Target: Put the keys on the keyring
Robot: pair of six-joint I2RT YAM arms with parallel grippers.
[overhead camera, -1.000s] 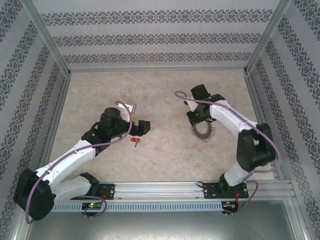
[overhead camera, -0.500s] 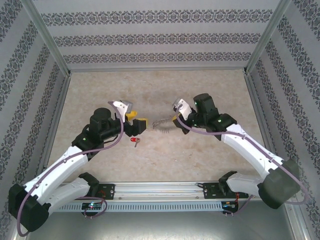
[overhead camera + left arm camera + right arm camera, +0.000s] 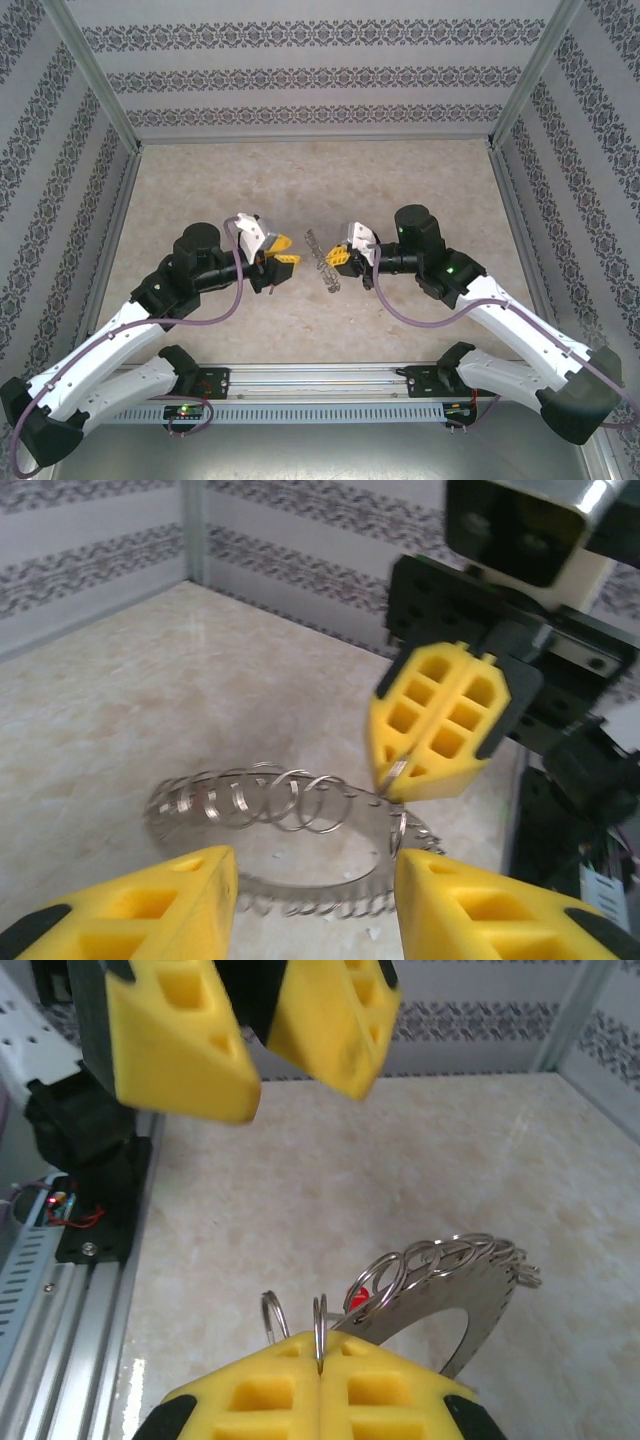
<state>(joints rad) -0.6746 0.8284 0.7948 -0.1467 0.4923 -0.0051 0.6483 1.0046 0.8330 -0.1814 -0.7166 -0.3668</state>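
The keyring (image 3: 322, 263) is between left tool (image 3: 284, 251) and right tool (image 3: 338, 257).

The keyring (image 3: 488, 1298) is a flat silvery band with a row of small wire loops linked along its edge. It hangs tilted over the middle of the table, one loop pinched between the closed yellow pads of the right gripper (image 3: 320, 1360). Of the key (image 3: 358, 1296), only a bit of red head shows behind those loops.

No text, label, brand, number or sign can be read in any of the views. The walls (image 3: 300, 78) carry bands of a repeated ornamental pattern, which form no letters or figures.
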